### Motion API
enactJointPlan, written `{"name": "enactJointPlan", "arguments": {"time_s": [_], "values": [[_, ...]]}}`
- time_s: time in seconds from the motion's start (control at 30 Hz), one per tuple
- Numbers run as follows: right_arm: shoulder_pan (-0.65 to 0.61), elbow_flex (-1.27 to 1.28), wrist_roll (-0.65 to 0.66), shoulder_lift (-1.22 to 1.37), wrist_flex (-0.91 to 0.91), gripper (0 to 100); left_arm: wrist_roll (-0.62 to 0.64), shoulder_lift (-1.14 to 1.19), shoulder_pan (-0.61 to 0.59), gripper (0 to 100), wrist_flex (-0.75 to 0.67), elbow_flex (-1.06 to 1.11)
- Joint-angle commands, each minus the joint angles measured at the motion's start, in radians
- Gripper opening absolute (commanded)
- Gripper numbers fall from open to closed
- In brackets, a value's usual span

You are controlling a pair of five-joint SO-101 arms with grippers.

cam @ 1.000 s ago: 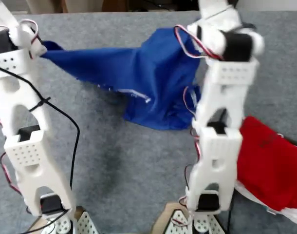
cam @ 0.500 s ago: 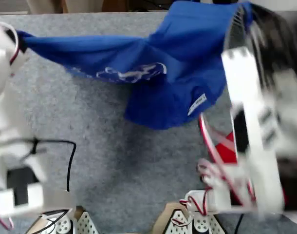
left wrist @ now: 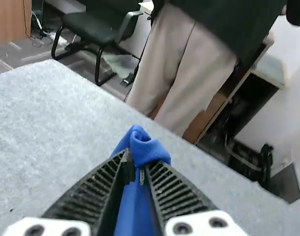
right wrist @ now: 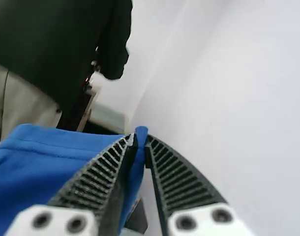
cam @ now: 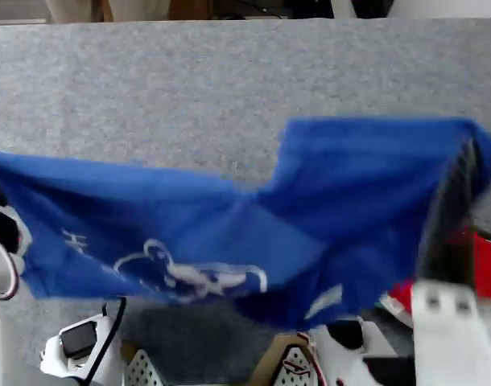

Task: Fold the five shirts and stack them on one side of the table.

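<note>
At the lower left of the high view, a piece of a white arm (cam: 78,344) with a black cable is seen. The rest of it is cut off by the frame edge or covered by cloth. The blue shirt (cam: 326,209) is held up off the grey surface (cam: 189,72) and stretched from the left edge to the right edge. The near half of the surface is hidden behind it. A white print at the shirt's lower left is too smeared to be made out. At the lower right, a second arm (cam: 443,326) is blurred and partly cut off, and a red shirt (cam: 487,269) beside it is mostly covered.

In the left wrist view, the left gripper (left wrist: 135,164) is pinched on a bunched fold of the blue shirt, well above the surface. In the right wrist view, the right gripper (right wrist: 138,142) is likewise pressed onto an edge of the shirt.
</note>
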Motion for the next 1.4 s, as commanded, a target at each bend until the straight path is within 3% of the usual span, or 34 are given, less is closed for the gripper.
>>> {"name": "enactJointPlan", "arguments": {"time_s": [0.0, 0.2, 0.37, 0.53, 0.67, 0.83, 0.97, 1.23, 1.37], "values": [[-0.004, 0.079, 0.012, -0.064, -0.071, 0.5, -0.023, -0.036, -0.009, 2, 0.009, 0.068], [-0.036, 0.360, 0.008, -0.071, -0.224, 0.5, -0.015, -0.048, -0.009, 2, -0.034, 0.166], [-0.160, 0.723, 0.015, -0.021, -0.422, 0.5, -0.014, -0.047, -0.009, 2, -0.256, 0.390], [-0.170, 1.059, 0.011, 0.087, -0.694, 0.5, -0.014, -0.041, -0.015, 2, -0.635, 0.752], [-0.170, 1.184, 0.006, 0.223, -0.845, 0.5, -0.014, 0.016, -0.035, 2, -0.961, 0.936], [-0.156, 1.133, -0.037, 0.443, -0.959, 0.4, 0.037, 0.214, -0.034, 2, -1.352, 1.022], [-0.113, 0.993, -0.058, 0.638, -1.030, 0.4, 0.127, 0.426, -0.032, 2, -1.564, 0.977], [-0.024, 0.524, -0.057, 1.063, -1.030, 0.4, 0.140, 0.694, 0.077, 2, -1.491, 0.721], [-0.013, 0.194, -0.058, 1.156, -0.835, 0.4, 0.141, 0.699, 0.089, 2, -1.390, 0.549]]}}
